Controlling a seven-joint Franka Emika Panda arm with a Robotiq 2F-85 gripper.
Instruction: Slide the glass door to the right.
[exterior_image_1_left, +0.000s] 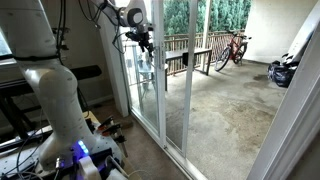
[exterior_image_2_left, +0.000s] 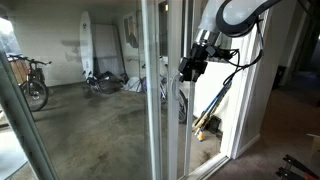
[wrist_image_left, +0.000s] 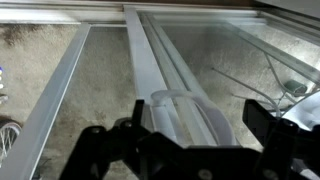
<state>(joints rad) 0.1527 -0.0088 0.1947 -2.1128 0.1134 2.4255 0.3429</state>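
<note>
Black fingers (wrist_image_left: 118, 150) fill the bottom of the wrist view, one on each side of a white handle (wrist_image_left: 185, 112). The jaws are fully spread, and a gap shows on one side, so I judge that nothing is clamped.

The glass door (exterior_image_1_left: 150, 90) stands tall between room and patio (exterior_image_1_left: 225, 100), running in its track (exterior_image_1_left: 178, 150). Its white edge is right at the gripper (exterior_image_1_left: 142, 42), which sits high up, in both exterior views (exterior_image_2_left: 191, 67).

The risks come from that height. A sideways push so far above the track could rack the panel and make it bind. With the handle held only loosely, the fingers could slip off and strike the glass. Whether the pads touch the handle I cannot tell.
</note>
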